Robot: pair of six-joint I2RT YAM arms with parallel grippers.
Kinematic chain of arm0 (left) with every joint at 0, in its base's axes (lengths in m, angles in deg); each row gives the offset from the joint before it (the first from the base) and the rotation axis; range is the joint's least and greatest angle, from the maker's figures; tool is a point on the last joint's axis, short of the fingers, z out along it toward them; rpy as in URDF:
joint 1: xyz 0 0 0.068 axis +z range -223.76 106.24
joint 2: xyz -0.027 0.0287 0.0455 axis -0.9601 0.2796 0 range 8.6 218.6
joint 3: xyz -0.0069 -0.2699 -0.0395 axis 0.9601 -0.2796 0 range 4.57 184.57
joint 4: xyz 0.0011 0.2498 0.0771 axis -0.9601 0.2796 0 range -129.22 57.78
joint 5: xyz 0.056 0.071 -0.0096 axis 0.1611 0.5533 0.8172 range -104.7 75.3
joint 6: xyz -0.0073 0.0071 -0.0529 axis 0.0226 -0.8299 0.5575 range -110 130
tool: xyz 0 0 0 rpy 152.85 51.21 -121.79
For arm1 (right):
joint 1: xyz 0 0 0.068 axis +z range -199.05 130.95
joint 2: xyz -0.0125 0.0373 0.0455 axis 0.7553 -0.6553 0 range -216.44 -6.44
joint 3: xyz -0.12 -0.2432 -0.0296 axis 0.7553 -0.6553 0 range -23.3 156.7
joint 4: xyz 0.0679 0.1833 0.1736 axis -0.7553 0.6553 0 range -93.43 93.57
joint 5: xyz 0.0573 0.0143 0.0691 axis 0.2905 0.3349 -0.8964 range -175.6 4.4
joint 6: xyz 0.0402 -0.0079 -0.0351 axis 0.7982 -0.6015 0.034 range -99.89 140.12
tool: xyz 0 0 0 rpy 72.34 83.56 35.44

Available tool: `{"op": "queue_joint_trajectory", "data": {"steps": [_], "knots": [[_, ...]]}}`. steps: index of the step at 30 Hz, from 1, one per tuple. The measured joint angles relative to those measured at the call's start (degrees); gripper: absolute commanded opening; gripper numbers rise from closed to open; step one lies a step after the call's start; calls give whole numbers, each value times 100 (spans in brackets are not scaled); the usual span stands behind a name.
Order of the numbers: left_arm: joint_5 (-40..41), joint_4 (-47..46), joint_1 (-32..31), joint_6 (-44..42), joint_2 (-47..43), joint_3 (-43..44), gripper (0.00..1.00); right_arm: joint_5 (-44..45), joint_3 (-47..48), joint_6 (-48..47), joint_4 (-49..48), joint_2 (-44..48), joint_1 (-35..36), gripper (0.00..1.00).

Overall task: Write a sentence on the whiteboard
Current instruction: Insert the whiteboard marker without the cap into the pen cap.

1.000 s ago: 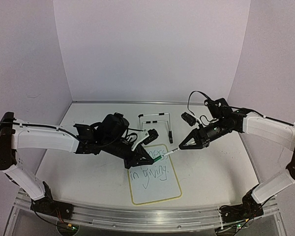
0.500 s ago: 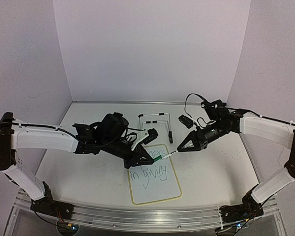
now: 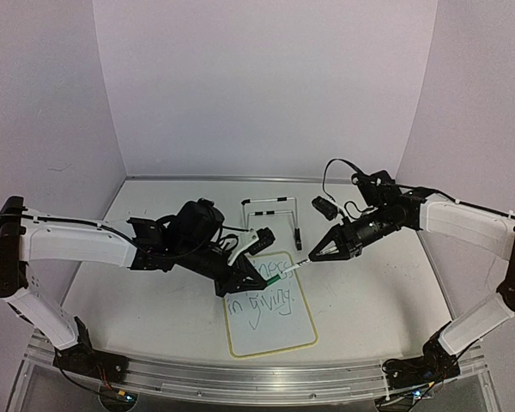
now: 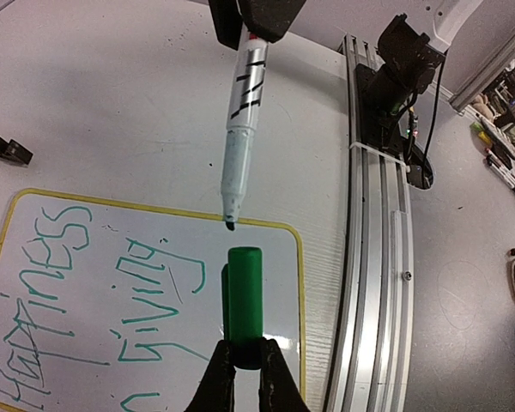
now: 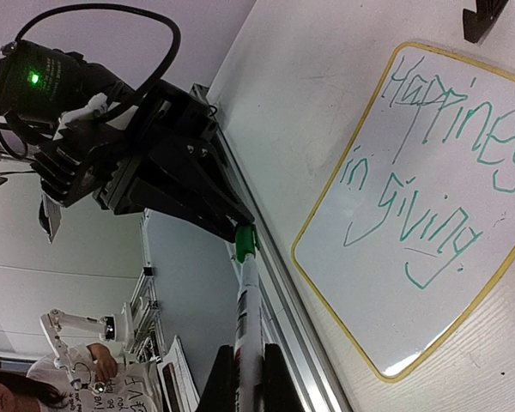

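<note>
- A white table point(image 3: 154, 300) stands inside pale lilac walls, with an aluminium rail along its near edge.
- One whiteboard point(image 3: 275, 330), yellow-rimmed, lies flat on the table near the front, between the two arms.
- The sentence point(image 3: 262, 302) is in green, in two lines. From above the left arm covers most of the upper line and only "in giving" reads. The right wrist view shows "Happiness in giving" but for the end of the first word.
- In the left wrist view the board's left edge is cut off, and the start of the second line with it.
- One left gripper point(image 3: 259, 279) hangs over the board's far end, clamped on one green cap point(image 4: 243, 296) by its closed end.
- One right gripper point(image 3: 313, 256) is closed around the barrel of one pen point(image 3: 293, 267), which points at the cap.
- In the left wrist view the dark nib sits just off the cap's mouth and a little to one side. In the right wrist view the cap hides the nib.
- One wire stand point(image 3: 270, 206) is behind the board. Its thin rods are hard to make out.
</note>
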Motion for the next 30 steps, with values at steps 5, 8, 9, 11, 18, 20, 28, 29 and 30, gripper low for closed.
{"op": "queue_joint_trajectory", "data": {"steps": [5, 8, 9, 11, 18, 20, 28, 29, 30], "knots": [[-2, -5, 0, -2, -29, 0, 0, -89, 0, 0, 0, 1, 14, 0], [-1, -6, 0, -2, -32, 1, 0, -135, 0, 0, 0, 1, 46, 0], [-1, -6, 0, -2, -32, 0, 0, -143, 0, -1, 0, 1, 61, 0], [-2, -6, 0, -2, -34, 1, 0, -161, 0, -2, 0, 1, 98, 0], [1, -6, 0, -4, -70, 1, 0, -175, 0, -5, 0, -6, 152, 0], [0, -6, 0, -2, -98, 0, 0, -185, 0, -7, 2, -18, 152, 0], [0, -14, 2, -4, -127, -40, 0, -186, 24, -67, 4, -21, 152, 0], [-1, -12, 6, -4, -139, -75, 0, -186, 43, -68, 6, -17, 152, 0], [-1, -7, 10, -4, -147, -114, 0, -185, 67, -66, 8, -8, 152, 0]]}}
